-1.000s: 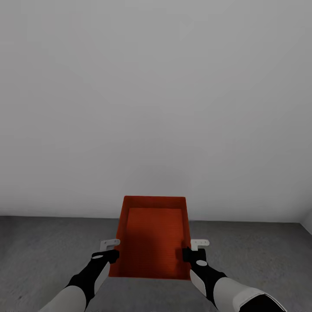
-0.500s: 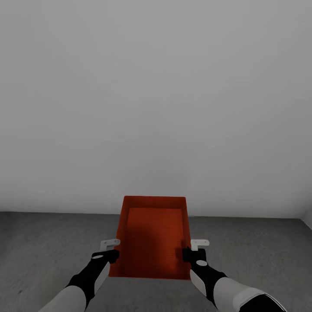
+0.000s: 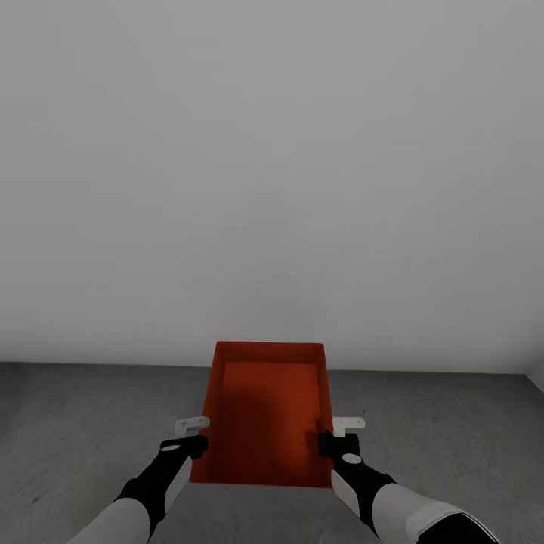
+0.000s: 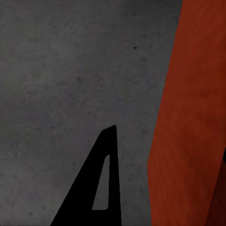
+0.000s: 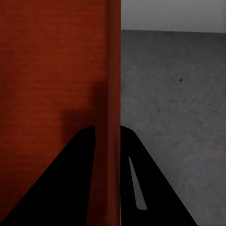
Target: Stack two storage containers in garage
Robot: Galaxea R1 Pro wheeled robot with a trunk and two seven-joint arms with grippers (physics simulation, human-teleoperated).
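One orange-red open-top storage container (image 3: pixel 264 423) hangs in front of me, held level above the dark grey garage floor (image 3: pixel 75 431). My left gripper (image 3: pixel 198 446) is open around its left wall near the near corner. My right gripper (image 3: pixel 326 443) is shut on its right wall. In the right wrist view the thin wall of the container (image 5: pixel 52 61) runs between the two black fingers of the right gripper (image 5: pixel 107 128). In the left wrist view the container's outer wall (image 4: pixel 188 117) stands between the fingers of the left gripper (image 4: pixel 169 141), with grey floor (image 4: pixel 61 70) below.
A plain white wall (image 3: pixel 272 166) stands straight ahead and meets the floor just beyond the container's far edge. A corner with another wall shows at the far right (image 3: pixel 535 381). Bare grey floor (image 5: pixel 174 94) lies on both sides.
The line where wall meets floor has risen slightly in the head view, so the camera has moved. The container and both grippers keep their place in the picture.
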